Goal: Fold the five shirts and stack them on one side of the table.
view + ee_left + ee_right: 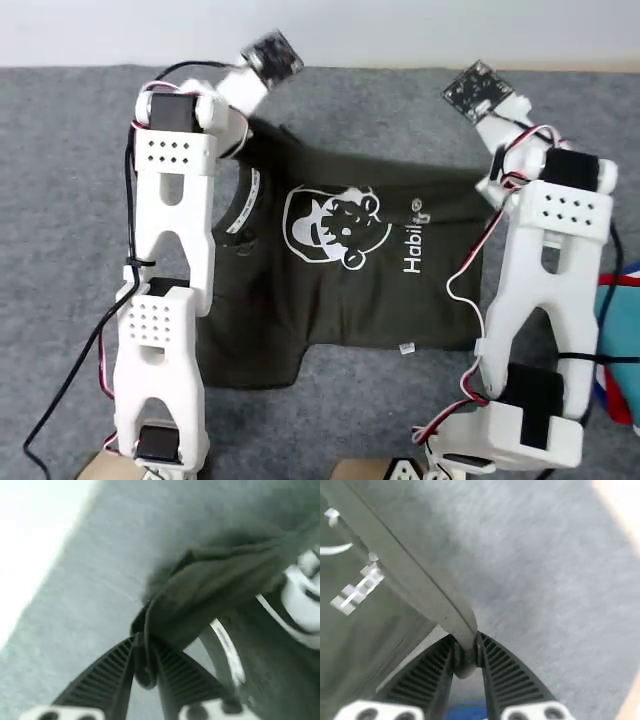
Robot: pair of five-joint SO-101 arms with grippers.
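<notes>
Soft olive shirt (pixel 330 300), white print, spread on fuzzy grey table (pixel 60 200); wrist views show ribbed left gripper (pixel 145 654) and right gripper (pixel 465 649) each pinching its edge.

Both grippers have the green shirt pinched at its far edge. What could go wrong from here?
1. The right gripper holds only a thin hem corner of the dark green cotton T-shirt with a white print, close to its tips; it may slip out on lifting.
2. The left gripper clamps a bunched wad of cloth, so the fold could come out skewed or creased.
</notes>
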